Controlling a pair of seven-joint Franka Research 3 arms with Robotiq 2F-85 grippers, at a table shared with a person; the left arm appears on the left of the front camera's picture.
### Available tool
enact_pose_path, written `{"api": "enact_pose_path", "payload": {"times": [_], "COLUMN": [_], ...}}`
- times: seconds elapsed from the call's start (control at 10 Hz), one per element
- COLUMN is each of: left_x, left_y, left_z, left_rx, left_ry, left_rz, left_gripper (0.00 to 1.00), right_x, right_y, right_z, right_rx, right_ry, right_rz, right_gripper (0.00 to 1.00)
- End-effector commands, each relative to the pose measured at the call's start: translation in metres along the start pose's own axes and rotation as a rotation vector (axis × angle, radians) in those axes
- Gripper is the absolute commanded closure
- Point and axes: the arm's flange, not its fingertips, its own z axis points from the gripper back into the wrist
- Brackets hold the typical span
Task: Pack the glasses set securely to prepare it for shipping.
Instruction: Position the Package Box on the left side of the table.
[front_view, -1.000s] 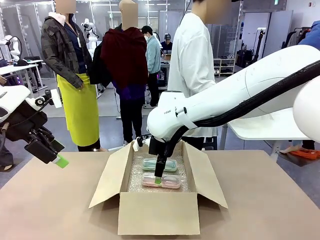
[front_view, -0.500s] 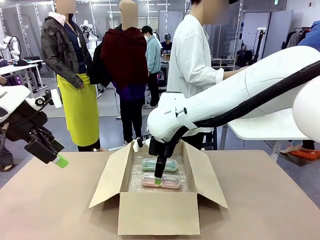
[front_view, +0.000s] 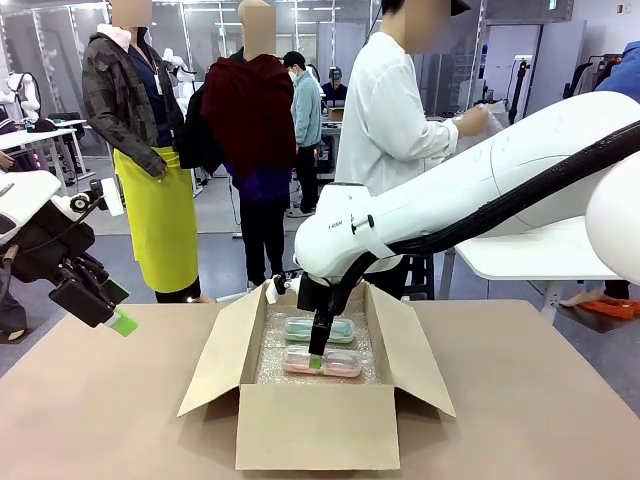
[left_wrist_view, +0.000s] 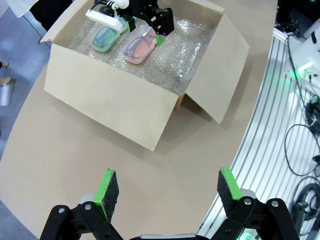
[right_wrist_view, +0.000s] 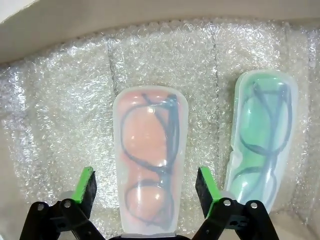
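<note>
An open cardboard box (front_view: 310, 425) stands mid-table, lined with bubble wrap (right_wrist_view: 60, 115). The glasses set lies on the wrap, side by side: a mint-green case (front_view: 318, 328) (right_wrist_view: 262, 135) (left_wrist_view: 105, 38) and a pink case (front_view: 345, 363) (right_wrist_view: 150, 155) (left_wrist_view: 139, 47). My right gripper (front_view: 316, 360) (right_wrist_view: 146, 187) reaches down into the box, open, its pads (right_wrist_view: 86, 185) straddling the near end of the pink case with a gap on each side. My left gripper (front_view: 100, 305) (left_wrist_view: 167, 187) hangs open and empty above the table's left side, well away from the box (left_wrist_view: 110, 95).
The box flaps (front_view: 225, 345) spread outward on both sides. A person in a white top (front_view: 385, 120) stands just beyond the far table edge, hands raised to the right. A white table (front_view: 530, 255) sits behind on the right. Bare tabletop (front_view: 100, 410) surrounds the box.
The person in the white top has turned and lifted a hand toward the right. Both arms and both cases have stayed still.
</note>
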Motion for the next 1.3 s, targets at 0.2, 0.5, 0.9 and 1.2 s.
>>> {"api": "enact_pose_path", "payload": {"times": [0.2, 0.5, 0.9, 1.2], "left_x": [-0.001, -0.001, -0.001, -0.001], "left_y": [0.001, 0.001, 0.001, 0.001], "left_z": [0.001, 0.001, 0.001, 0.001], "left_rx": [-0.021, -0.021, -0.021, -0.021], "left_ry": [-0.017, -0.017, -0.017, -0.017], "left_rz": [-0.013, -0.013, -0.013, -0.013], "left_gripper": [0.0, 0.0, 0.0, 0.0], "right_x": [-0.035, -0.093, -0.202, -0.275], "right_y": [0.024, 0.04, 0.086, 0.111], "right_z": [0.079, 0.136, 0.176, 0.186], "right_rx": [-0.098, -0.161, -0.252, -0.296], "right_ry": [0.021, -0.129, -0.36, -0.413], "right_rz": [-0.08, -0.203, -0.492, -0.758], "right_gripper": [0.0, 0.0, 0.0, 0.0]}}
